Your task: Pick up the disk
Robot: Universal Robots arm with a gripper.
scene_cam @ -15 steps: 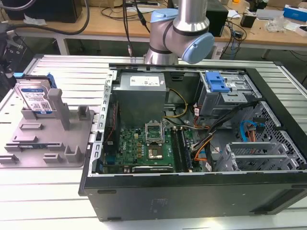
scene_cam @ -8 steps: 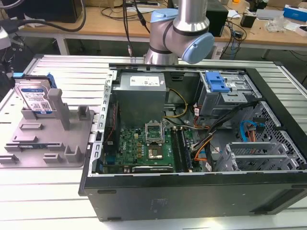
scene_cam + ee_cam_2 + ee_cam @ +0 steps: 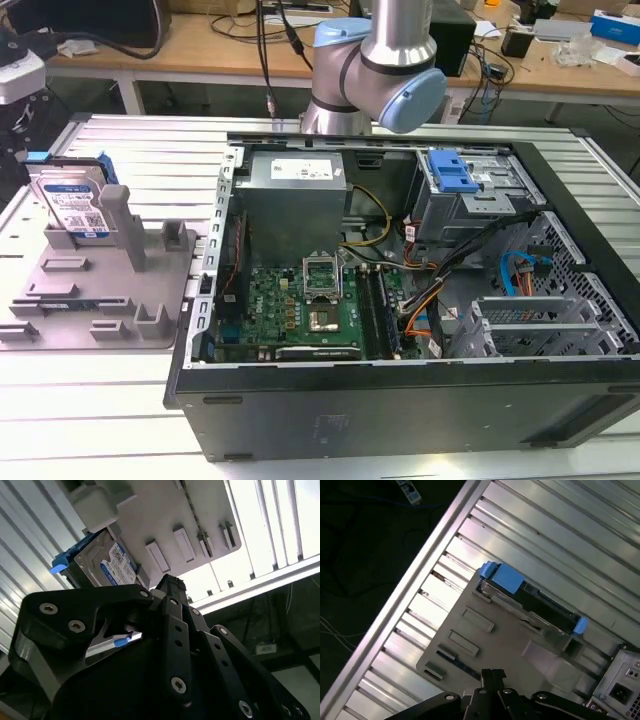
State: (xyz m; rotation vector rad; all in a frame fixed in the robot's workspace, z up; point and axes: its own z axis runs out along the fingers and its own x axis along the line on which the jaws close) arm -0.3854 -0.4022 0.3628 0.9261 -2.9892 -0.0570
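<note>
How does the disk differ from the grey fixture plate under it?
Pose: the disk stands on edge against a post, while the fixture plate lies flat on the slatted table. Look: the disk is silver metal with a white-and-blue label and blue frame; the fixture plate is plain grey plastic. Size: the fixture plate's footprint is much wider than the disk. Both sit at the exterior view's left, outside the computer case.

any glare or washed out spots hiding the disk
Second wrist view: the table is blown out white, the disk evenly lit. First wrist view: glare on the table beside the grey plate. Exterior view: even light, disk plain.
</note>
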